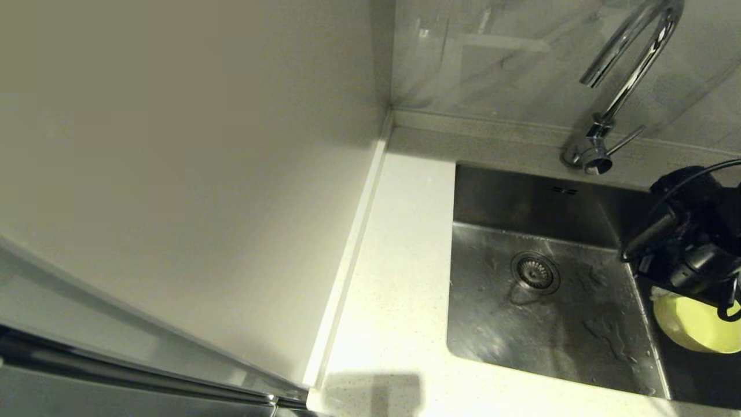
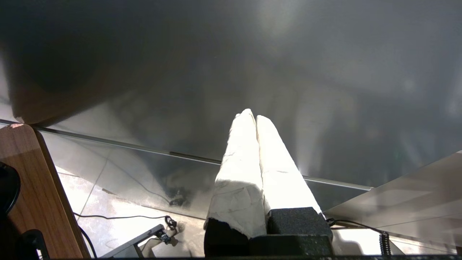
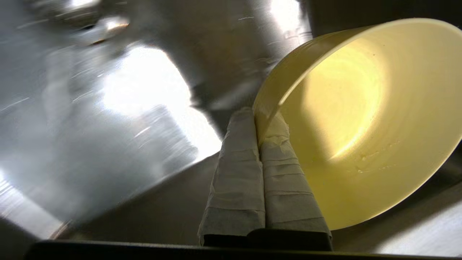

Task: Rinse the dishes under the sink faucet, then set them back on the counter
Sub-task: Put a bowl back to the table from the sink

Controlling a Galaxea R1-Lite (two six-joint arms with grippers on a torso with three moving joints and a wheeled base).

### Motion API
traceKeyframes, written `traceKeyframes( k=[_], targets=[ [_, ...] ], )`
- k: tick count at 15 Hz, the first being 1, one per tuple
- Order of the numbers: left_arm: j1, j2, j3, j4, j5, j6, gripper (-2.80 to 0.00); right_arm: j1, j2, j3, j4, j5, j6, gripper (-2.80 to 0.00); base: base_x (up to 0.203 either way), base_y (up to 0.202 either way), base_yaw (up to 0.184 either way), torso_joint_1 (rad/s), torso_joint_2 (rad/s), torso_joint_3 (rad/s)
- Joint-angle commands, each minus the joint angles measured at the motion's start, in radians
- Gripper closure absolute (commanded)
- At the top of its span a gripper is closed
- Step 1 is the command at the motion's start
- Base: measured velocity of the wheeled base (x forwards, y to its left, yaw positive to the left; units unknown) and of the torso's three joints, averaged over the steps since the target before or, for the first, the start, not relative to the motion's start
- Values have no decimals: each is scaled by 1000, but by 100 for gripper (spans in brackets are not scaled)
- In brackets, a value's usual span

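While the left arm is just sitting parked away from the sink, with its end effector pinched fully together on nothing and pointing at a dark glossy panel, the right arm is doing all the work. Its end effector is clamping the rim of the yellow-green bowl, one taped finger sitting outside the wall and the other inside it, so the gap is down to nothing but the thickness of the bowl's side. The bowl is tilting with its opening facing the wrist camera, and it's looking empty inside apart from a few tiny specks or droplets low on the inner wall.

In the head view the bowl is hanging at the sink's right edge, tucked under the black body of the right arm, well off to the right of the drain. The faucet is standing behind the sink, its spout curving over the back part of the basin, and the bowl isn't under it. The basin floor is showing wet patches around the drain. The white speckled tabletop is running along the sink's left side and front. Can't spot any other bowls in these views.
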Motion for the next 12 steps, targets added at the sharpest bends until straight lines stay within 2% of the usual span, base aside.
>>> traceKeyframes(
  k=[1, 3, 5, 9, 10, 12],
  targets=[
    [0, 0, 3, 0, 0, 0, 0, 85, -189, -18, 3, 189, 24, 0, 0, 0, 0, 0, 0, 0],
    [0, 0, 3, 0, 0, 0, 0, 203, -247, -97, 14, 341, 118, 0, 0, 0, 0, 0, 0, 0],
    [0, 0, 3, 0, 0, 0, 0, 259, -277, -180, 22, 450, 266, 0, 0, 0, 0, 0, 0, 0],
    [0, 0, 3, 0, 0, 0, 0, 256, -278, -364, 60, 704, 490, 0, 0, 0, 0, 0, 0, 0],
    [0, 0, 2, 0, 0, 0, 0, 231, -270, -436, 76, 820, 575, 0, 0, 0, 0, 0, 0, 0],
    [0, 0, 3, 0, 0, 0, 0, 121, -229, -567, 86, 1099, 860, 0, 0, 0, 0, 0, 0, 0]
  ],
)
